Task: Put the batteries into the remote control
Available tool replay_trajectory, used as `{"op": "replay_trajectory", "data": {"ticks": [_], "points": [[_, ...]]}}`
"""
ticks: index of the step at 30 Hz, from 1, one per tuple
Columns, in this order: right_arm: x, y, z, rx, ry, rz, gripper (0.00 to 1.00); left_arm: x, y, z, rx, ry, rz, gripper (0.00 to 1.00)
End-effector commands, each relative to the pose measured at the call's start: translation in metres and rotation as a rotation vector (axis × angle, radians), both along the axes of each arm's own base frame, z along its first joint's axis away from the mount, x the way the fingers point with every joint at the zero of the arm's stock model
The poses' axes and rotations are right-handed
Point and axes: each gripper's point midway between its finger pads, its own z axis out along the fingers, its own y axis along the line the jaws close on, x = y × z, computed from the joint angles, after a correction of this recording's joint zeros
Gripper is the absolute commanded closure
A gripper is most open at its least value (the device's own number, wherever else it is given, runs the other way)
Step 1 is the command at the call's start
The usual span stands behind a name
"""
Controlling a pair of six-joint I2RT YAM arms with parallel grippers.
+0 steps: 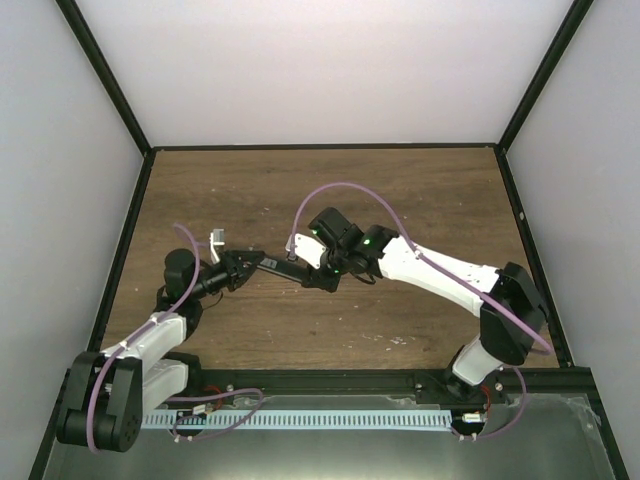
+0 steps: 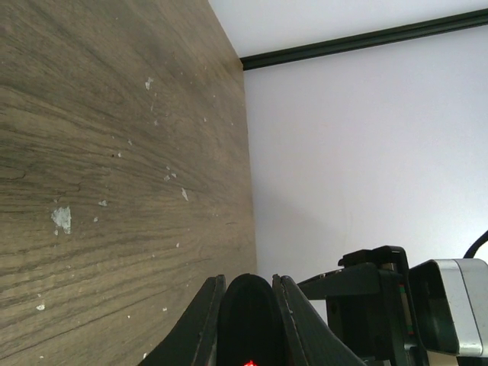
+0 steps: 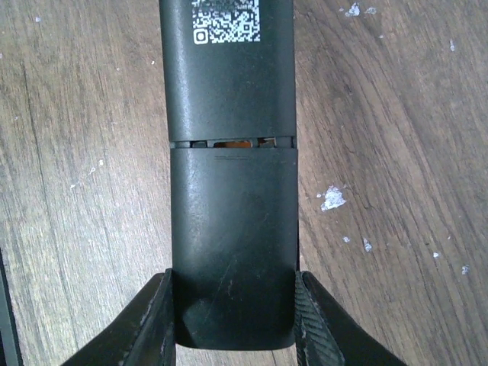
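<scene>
Table [image 1: 400, 190]: brown wood grain, fills the middle of the overhead view, with pale walls on three sides.

Left arm [image 1: 150, 340]: reaches from the lower left toward the centre of the frame.

Right arm [image 1: 450, 270]: reaches from the lower right and bends in to meet the left one just left of centre.

Remote control [image 1: 283, 268]: a slim black bar spanning the short gap between the two arms, just left of centre in the overhead view, with one end in each arm's grip. It is held clear of the table.

Left fingers [image 2: 202, 328]: clenched on a rounded black end of the remote control at the bottom edge of the left wrist view. A small red light [image 2: 248, 363] shows on that end.

Right fingers [image 3: 149, 328]: clamped on both long edges of the other end, at the bottom of the right wrist view.

Battery cover [image 3: 232, 229]: the plain back of the remote control faces the right wrist camera. The cover occupies the lower half of the bar and sits in line with the body. A thin gap [image 3: 232, 142] remains along its upper seam. Something orange shows inside the gap; what it is cannot be made out.

Label [image 3: 226, 19]: white square code at the top of the frame, cut by the frame edge.

White flecks [image 3: 332, 198]: scattered on the table right of the remote control.
</scene>
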Motion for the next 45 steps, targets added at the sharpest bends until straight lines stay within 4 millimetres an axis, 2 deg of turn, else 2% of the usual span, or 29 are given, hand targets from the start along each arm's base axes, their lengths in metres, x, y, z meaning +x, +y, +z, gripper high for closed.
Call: {"op": "replay_trajectory", "data": {"ticks": [1,7,18,22,27,30,34,40,45], "points": [[0.009,0.009,0.024,0.06,-0.044,-0.025,0.75,-0.008,-0.004,0.004,-0.002,-0.063,-0.033,1.0],[0.005,0.003,0.044,0.133,-0.102,-0.028,0.74,-0.011,0.004,-0.023,0.016,-0.048,0.022,1.0],[-0.003,-0.002,0.012,0.141,-0.072,-0.01,0.75,-0.028,0.015,-0.057,0.023,-0.021,0.093,1.0],[-0.007,-0.006,-0.01,0.112,-0.04,-0.003,0.75,-0.036,0.022,-0.069,0.061,-0.013,0.126,1.0],[-0.012,-0.006,-0.029,0.109,-0.017,0.005,0.76,-0.041,0.029,-0.079,0.115,-0.013,0.16,1.0],[-0.009,-0.007,-0.033,0.103,-0.024,-0.002,0.76,-0.042,0.032,-0.08,0.138,-0.019,0.178,1.0],[-0.004,-0.004,-0.029,0.105,-0.04,-0.007,0.76,-0.04,0.033,-0.076,0.149,-0.034,0.182,1.0],[0.008,0.0,-0.011,0.115,-0.097,-0.03,0.76,-0.035,0.03,-0.072,0.156,-0.044,0.158,1.0],[0.024,-0.006,0.006,0.103,-0.168,-0.095,0.76,-0.024,0.022,-0.072,0.175,-0.047,0.104,1.0]]}}
